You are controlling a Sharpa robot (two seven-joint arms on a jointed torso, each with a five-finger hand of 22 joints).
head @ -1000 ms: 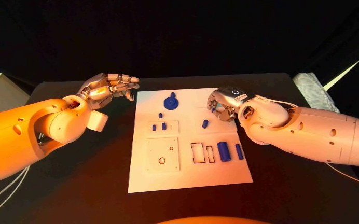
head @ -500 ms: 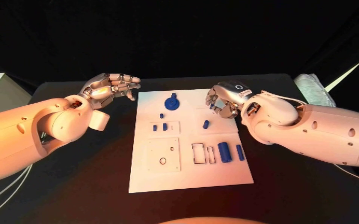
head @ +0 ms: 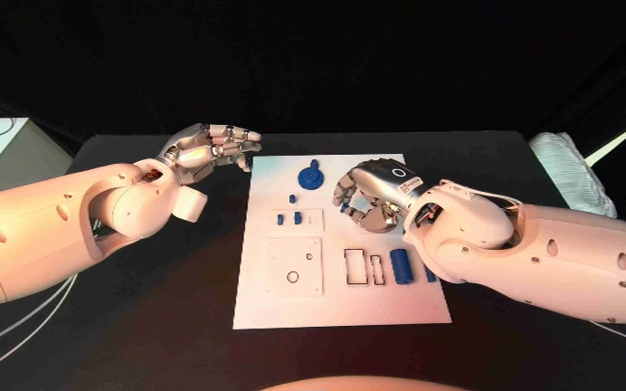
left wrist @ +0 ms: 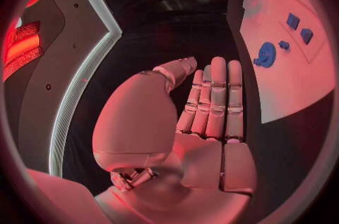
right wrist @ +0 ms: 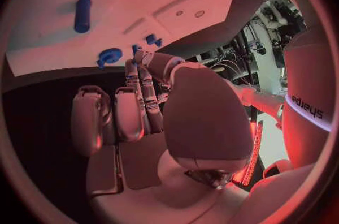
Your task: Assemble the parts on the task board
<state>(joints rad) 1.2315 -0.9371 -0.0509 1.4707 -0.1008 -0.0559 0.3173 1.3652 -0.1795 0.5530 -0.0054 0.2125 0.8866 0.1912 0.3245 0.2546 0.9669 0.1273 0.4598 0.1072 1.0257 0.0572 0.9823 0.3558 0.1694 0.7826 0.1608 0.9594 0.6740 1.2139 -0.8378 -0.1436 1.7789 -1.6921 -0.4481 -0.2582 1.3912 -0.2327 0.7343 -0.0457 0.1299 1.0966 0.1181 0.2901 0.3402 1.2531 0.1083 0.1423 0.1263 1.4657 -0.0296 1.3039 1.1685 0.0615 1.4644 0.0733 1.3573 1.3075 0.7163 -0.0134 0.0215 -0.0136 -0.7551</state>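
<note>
Nearest the robot, the white task board [head: 342, 305] shows a bare stretch, then a raised square plate [head: 294, 267] with a small hole beside two slim rectangular slots [head: 362, 266]. Just right of the slots lies a blue cylinder [head: 401, 266], with a thinner blue pin [head: 428, 272] partly hidden by the right forearm.

Farther up, two short blue pegs [head: 289, 219] stand in a small block, a single peg [head: 292, 198] sits above them, and a blue round disc with a knob [head: 310, 177] lies near the far edge.

The right hand [head: 369, 197] hangs over the middle-right of the board, fingers curled downward and holding a small blue peg. The left hand [head: 213, 148] hovers off the board's far-left corner over the black table [head: 144, 309], fingers together and lightly bent, holding nothing, as the left wrist view confirms.

The step in hand seems to be a carry by the right hand, the peg already picked up. Next it would need to bring the peg to its matching hole and align it.
</note>
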